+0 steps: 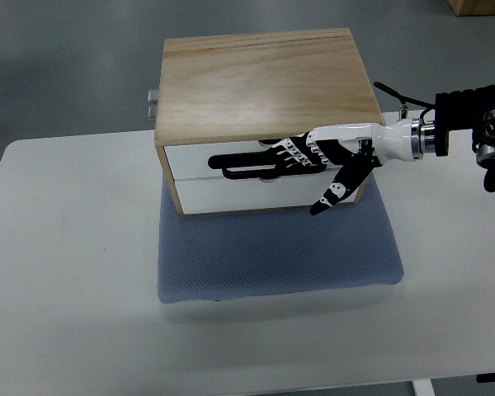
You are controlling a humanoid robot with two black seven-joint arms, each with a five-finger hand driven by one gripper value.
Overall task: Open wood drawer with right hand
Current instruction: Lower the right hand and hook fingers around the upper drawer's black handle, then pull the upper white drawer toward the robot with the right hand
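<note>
A wooden drawer box (264, 82) with two white drawer fronts stands on a blue-grey mat (276, 252). My right hand (293, 161) reaches in from the right and lies flat against the upper drawer front (198, 157). Its black fingers (247, 161) stretch out leftward across the front where the knob would sit, and the thumb (330, 196) points down over the lower drawer front (247, 194). I cannot tell whether the fingers hook a handle. Both drawers look closed. The left arm does not show.
The box and mat sit on a white table (66, 272). A metal hinge or latch (152, 103) sticks out at the box's back left. The table's far edge runs just behind the box.
</note>
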